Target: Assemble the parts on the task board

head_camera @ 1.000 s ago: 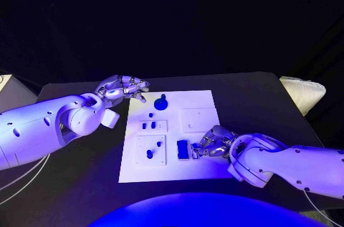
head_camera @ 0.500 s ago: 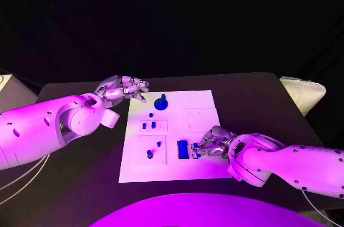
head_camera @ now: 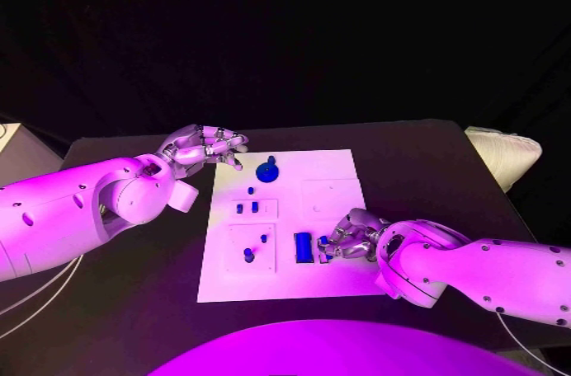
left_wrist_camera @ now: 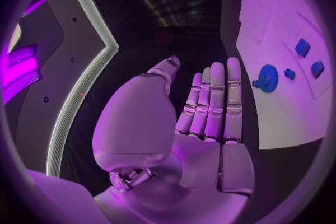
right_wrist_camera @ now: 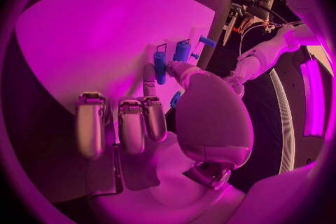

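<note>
Blue plastic block (head_camera: 304, 248), small and rigid, lies on the white task board (head_camera: 285, 281) at its 5 o'clock corner; I judge it light and slick, best pinched across its short sides. My right hand (head_camera: 347, 237) rests beside it, fingertips pinching a smaller blue piece (head_camera: 323, 246). Left hand (head_camera: 205, 148) hovers at 11 o'clock, fingers loosely curled, empty. Round blue knob (head_camera: 268, 173) stands well clear.

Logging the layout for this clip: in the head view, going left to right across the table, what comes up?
Left hand → round blue part on the task board → right hand, touching a small blue part.
</note>
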{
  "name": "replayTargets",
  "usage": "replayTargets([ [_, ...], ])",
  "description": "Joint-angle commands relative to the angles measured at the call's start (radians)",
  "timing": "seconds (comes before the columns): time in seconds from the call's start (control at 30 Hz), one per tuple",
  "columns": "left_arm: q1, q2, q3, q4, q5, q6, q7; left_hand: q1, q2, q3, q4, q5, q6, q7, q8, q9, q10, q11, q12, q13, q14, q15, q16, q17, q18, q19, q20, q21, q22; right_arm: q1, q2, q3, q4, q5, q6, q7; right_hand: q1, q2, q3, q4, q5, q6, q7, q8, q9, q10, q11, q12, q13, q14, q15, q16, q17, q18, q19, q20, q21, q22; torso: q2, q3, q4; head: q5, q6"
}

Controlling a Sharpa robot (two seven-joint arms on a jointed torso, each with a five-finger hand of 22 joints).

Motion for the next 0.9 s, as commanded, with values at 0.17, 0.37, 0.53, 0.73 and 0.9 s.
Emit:
replayTargets([
  [0.17,0.0,0.001,0.001,0.002,0.001,0.016,0.003,0.007,0.0,0.001,0.005,0.002,0.008,-0.001,0.006,-0.001,-0.004,0.0,0.003,-0.001,-0.004,0.0,0.005,-0.001,0.013,0.008,-0.001,-0.004,-0.002,-0.003,0.004,-0.002,0.001,-0.01,0.037,-0.007,-0.01,0.001,-0.001,0.007,-0.006,0.009,0.001,0.0,-0.001,0.081,-0.007,0.006,0.227,0.104,-0.004,0.004,0.263,-0.013,0.079,-0.005,0.004,0.231,0.0,0.0002,0.0001,0.001,0.0],
  [0.37,0.0,0.001,0.001,0.001,0.001,0.016,0.003,0.006,0.0,0.001,0.007,0.002,0.008,-0.001,0.006,-0.001,-0.005,0.0,0.003,-0.001,-0.004,0.0,0.005,-0.002,0.013,0.008,-0.001,-0.004,-0.002,-0.003,0.002,-0.002,0.006,-0.01,0.032,-0.006,-0.006,0.009,0.004,0.004,0.001,0.012,-0.003,0.003,-0.001,0.082,-0.009,0.009,0.228,0.104,-0.006,0.004,0.263,-0.014,0.08,-0.005,0.009,0.232,0.0,0.0004,-0.0004,0.002,0.0],
  [0.53,0.0,0.001,0.001,0.001,0.001,0.016,0.002,0.006,0.0,0.001,0.007,0.002,0.008,-0.001,0.006,-0.001,-0.005,0.0,0.003,-0.001,-0.004,0.0,0.005,-0.002,0.013,0.008,-0.001,-0.004,-0.002,-0.003,0.0,-0.002,0.013,-0.01,0.023,-0.005,-0.001,0.014,0.008,-0.001,0.004,0.013,-0.004,0.004,-0.001,0.084,-0.01,0.014,0.231,0.104,-0.006,0.004,0.263,-0.014,0.08,-0.006,0.011,0.232,0.0,0.0003,-0.0001,0.002,0.0],
  [0.73,0.0,0.001,0.001,0.001,0.001,0.015,0.002,0.006,0.0,0.001,0.007,0.002,0.008,-0.001,0.006,-0.001,-0.005,0.0,0.003,-0.001,-0.004,0.0,0.005,-0.002,0.013,0.008,-0.001,-0.004,-0.002,-0.004,-0.002,-0.002,0.019,-0.012,0.009,-0.003,-0.001,0.014,0.008,-0.001,0.004,0.013,-0.004,0.004,-0.001,0.084,-0.01,0.015,0.232,0.104,-0.007,0.004,0.263,-0.014,0.08,-0.006,0.012,0.232,0.0,0.0003,0.0001,0.002,0.0],
  [0.9,0.0,0.001,0.001,0.0,0.001,0.015,0.001,0.006,0.0,0.001,0.008,0.002,0.008,-0.001,0.006,-0.002,-0.005,0.0,0.003,-0.001,-0.004,0.0,0.005,-0.002,0.013,0.009,-0.001,-0.004,-0.002,-0.004,-0.004,-0.002,0.023,-0.013,0.003,-0.001,-0.004,0.015,0.007,0.0,0.005,0.014,-0.003,0.005,-0.001,0.085,-0.01,0.017,0.232,0.104,-0.007,0.004,0.263,-0.014,0.081,-0.006,0.013,0.233,0.0,0.0002,-0.0004,0.003,0.0],
])
